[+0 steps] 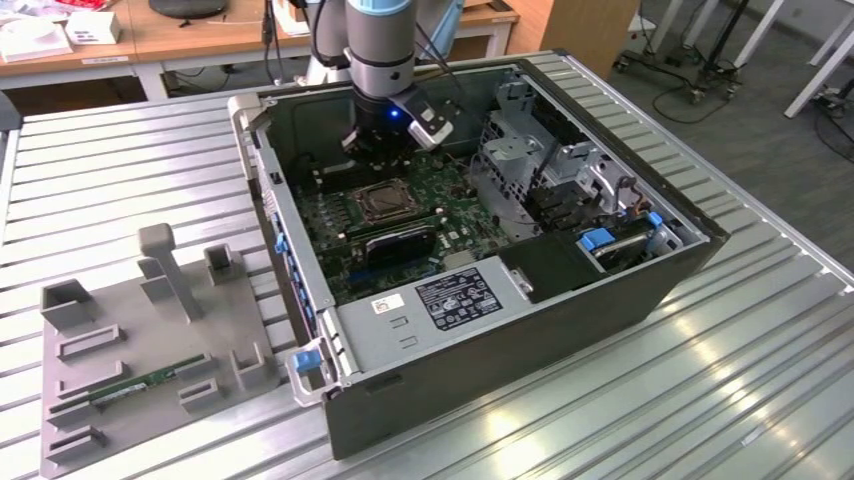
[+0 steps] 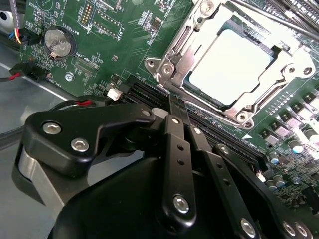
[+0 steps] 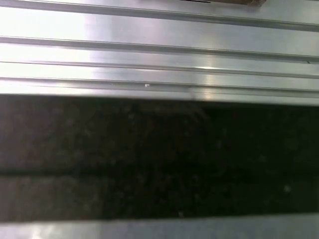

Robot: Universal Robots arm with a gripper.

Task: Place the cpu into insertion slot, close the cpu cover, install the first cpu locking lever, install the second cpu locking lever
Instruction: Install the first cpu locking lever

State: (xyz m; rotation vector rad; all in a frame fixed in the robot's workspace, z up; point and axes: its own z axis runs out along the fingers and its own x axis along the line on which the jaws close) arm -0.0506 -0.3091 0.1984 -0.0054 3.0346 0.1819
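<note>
In the second wrist view the cpu (image 2: 232, 62) lies flat in the insertion slot, its pale metal face showing through the window of the cpu cover (image 2: 172, 55). The cover lies down over it. A thin lever rod (image 2: 271, 22) runs along one side of the socket. My gripper (image 2: 175, 102) is shut with nothing between its black fingers, its tip beside a corner of the socket, over the memory slots. In the exterior view the gripper (image 1: 383, 158) hangs inside the open computer case, just behind the insertion slot (image 1: 380, 203).
A black rectangular block (image 1: 398, 245) sits in front of the socket. The grey drive cage (image 1: 521, 160) stands toward the exterior view's right. A grey fixture tray (image 1: 134, 340) holds a memory stick (image 1: 140, 383). A coin battery (image 2: 59, 42) sits on the board. The dark case wall (image 3: 159, 159) meets the table slats (image 3: 159, 50).
</note>
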